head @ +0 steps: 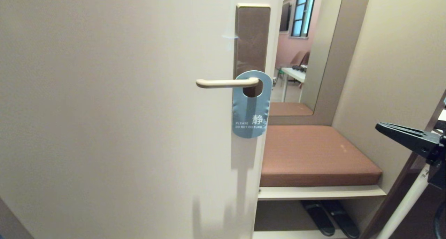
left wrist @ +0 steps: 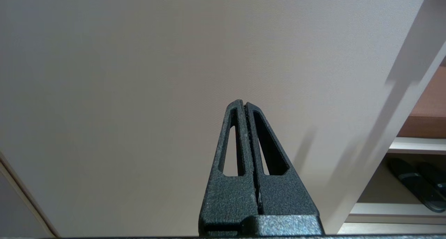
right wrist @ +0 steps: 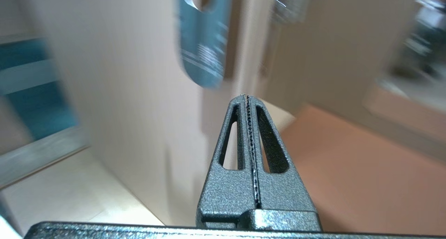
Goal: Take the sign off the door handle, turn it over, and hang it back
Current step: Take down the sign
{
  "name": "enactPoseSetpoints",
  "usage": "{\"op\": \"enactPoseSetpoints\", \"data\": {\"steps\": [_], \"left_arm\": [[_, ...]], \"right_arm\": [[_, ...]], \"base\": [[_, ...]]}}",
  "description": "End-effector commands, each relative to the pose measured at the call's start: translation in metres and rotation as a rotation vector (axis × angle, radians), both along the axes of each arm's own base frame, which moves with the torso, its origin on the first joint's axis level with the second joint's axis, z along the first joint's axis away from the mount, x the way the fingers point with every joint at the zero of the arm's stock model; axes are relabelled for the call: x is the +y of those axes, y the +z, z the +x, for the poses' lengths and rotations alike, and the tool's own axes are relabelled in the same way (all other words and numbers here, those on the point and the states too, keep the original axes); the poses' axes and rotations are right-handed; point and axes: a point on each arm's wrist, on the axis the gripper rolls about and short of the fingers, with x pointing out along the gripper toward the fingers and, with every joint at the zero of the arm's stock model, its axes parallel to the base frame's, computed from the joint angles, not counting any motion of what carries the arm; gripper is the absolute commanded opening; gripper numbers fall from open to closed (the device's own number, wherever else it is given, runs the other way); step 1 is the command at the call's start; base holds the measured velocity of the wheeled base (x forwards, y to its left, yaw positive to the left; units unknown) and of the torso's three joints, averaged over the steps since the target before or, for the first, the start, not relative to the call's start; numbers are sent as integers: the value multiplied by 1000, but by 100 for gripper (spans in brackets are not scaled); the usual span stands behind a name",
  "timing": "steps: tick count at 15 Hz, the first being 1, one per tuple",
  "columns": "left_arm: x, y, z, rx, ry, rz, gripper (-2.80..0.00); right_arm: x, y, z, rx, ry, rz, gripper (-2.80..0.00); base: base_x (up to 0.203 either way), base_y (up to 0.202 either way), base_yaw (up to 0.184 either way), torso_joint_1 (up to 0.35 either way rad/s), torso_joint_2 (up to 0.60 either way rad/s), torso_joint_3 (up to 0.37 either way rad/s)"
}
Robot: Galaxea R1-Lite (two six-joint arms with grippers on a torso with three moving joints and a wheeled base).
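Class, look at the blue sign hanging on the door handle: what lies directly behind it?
Through the hole of the sign the door handle passes, with the brown plate showing behind. The plate's lower part and the door there are covered by the card.

Open air lies right of the door (head: 104,110) edge, above the cushioned bench (head: 313,155). The door handle (head: 226,83) juts left, barring the sign (head: 251,106).

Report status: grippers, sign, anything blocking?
Right gripper shut, empty, off right of the sign. Left gripper shut, facing bare door. Sign hangs on handle, blue face out. Nothing in the way.
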Motion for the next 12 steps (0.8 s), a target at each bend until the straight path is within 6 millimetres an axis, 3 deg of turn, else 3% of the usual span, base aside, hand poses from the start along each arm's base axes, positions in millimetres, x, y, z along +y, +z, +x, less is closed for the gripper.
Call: {"op": "enactPoseSetpoints", "data": {"steps": [1,8,12], "left_arm": [[0,0,0,1,1,-1,-280],[0,0,0,1,1,-1,-280],[0,0,0,1,1,-1,-280]], "right_arm": [[2,-13,40,54,95,1,-280],[13,-39,91,-58,392,-31,-280],[44,-59,108,-103,516,-47,-280]], "base": [[0,0,0,0,0,0],[0,0,0,0,0,0],[0,0,0,0,0,0]]}}
